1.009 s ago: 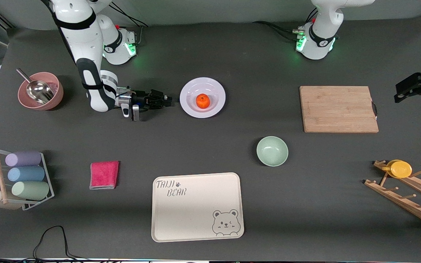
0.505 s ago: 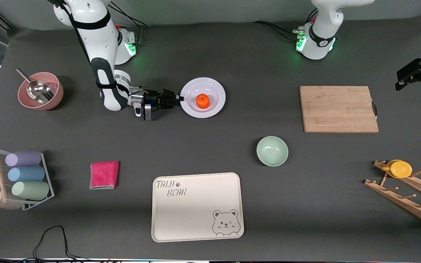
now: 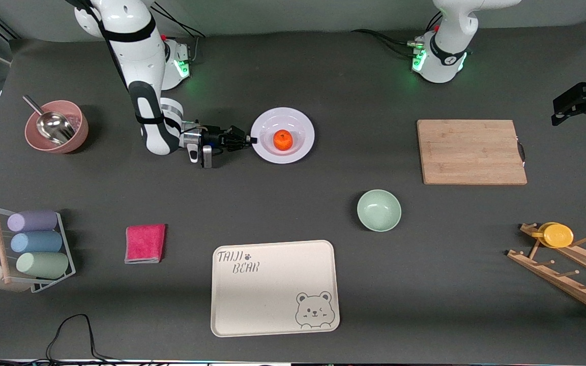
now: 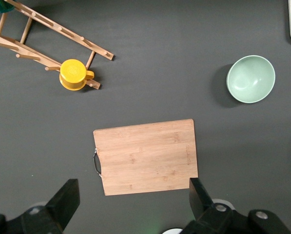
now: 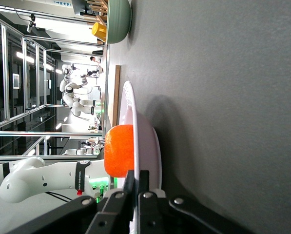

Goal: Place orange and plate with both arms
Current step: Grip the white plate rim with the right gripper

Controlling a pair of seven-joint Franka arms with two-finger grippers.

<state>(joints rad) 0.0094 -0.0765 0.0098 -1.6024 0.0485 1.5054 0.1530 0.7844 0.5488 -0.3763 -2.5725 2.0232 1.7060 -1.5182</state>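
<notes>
The orange (image 3: 283, 140) sits in the middle of the white plate (image 3: 298, 127), between the arms' bases and the green bowl. My right gripper (image 3: 251, 140) lies low at the plate's rim on the right arm's side, shut on the rim. In the right wrist view the fingers (image 5: 144, 181) pinch the plate's edge (image 5: 128, 107), with the orange (image 5: 120, 151) just past them. My left gripper (image 3: 573, 104) hangs high over the left arm's end of the table, open and empty. In the left wrist view the left gripper (image 4: 134, 204) is over bare table next to the cutting board.
A wooden cutting board (image 3: 471, 151) and mint-green bowl (image 3: 379, 210) lie toward the left arm's end. The beige bear tray (image 3: 274, 287) is nearest the camera. A pink bowl with scoop (image 3: 56, 127), pink cloth (image 3: 145, 243), roll rack (image 3: 33, 249) and wooden rack with yellow cup (image 3: 557, 235) stand around.
My right gripper has slid along the table to the plate and closed on its rim. The left gripper has drifted slightly toward the table's edge.
</notes>
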